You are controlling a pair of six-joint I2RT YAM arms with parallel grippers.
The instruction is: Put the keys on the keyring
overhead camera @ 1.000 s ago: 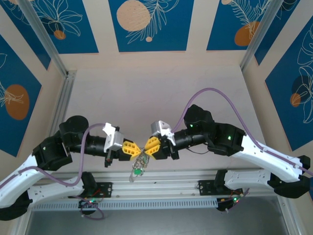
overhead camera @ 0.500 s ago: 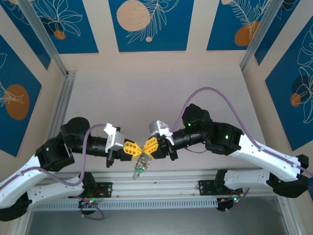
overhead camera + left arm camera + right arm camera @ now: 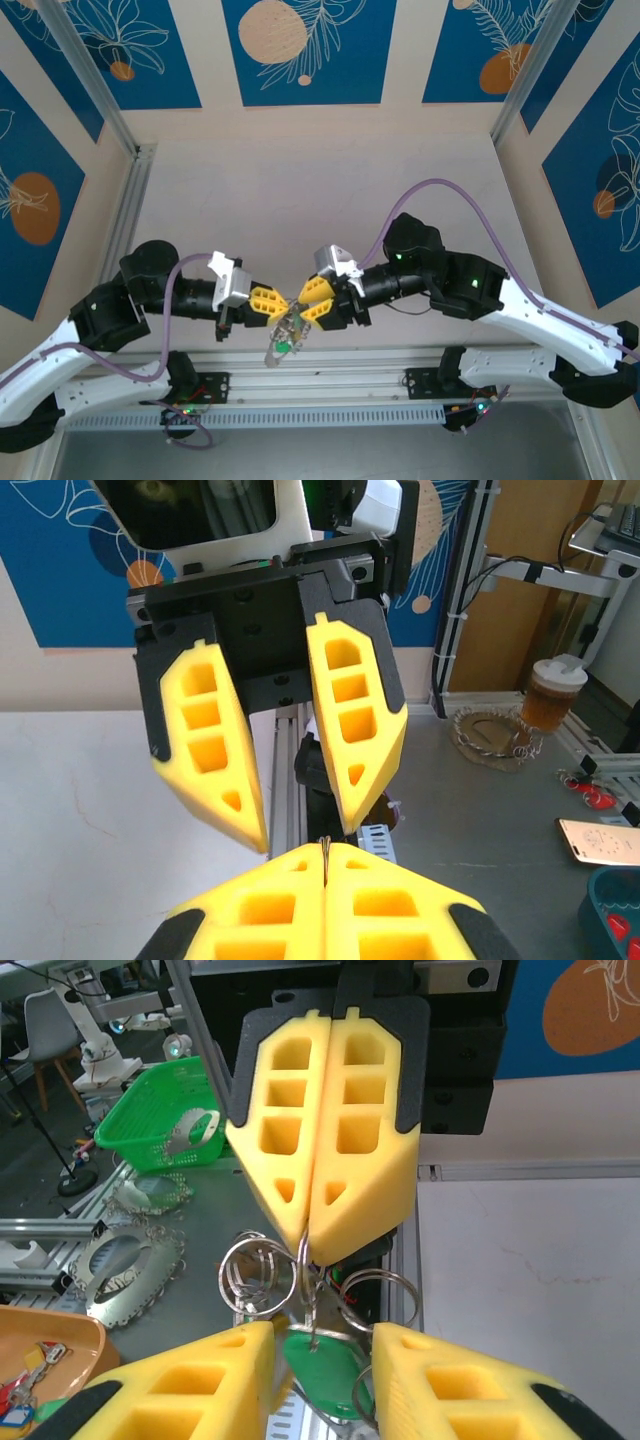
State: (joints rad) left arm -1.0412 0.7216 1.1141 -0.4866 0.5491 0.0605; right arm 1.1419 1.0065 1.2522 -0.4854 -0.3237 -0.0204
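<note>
Keyring (image 3: 250, 1272) in mid-air.
Left gripper (image 3: 308, 1247) clamps it steady; right gripper (image 3: 323, 1332), three o'clock, gapes around green key (image 3: 322, 1378) to thread it.

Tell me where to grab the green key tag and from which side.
Probably best to take the green tag by its two side edges, coming from the right gripper's side. It hangs free, broad face towards that wrist camera, below the rings pinched by the shut left gripper, and sits between the open right jaws.
</note>
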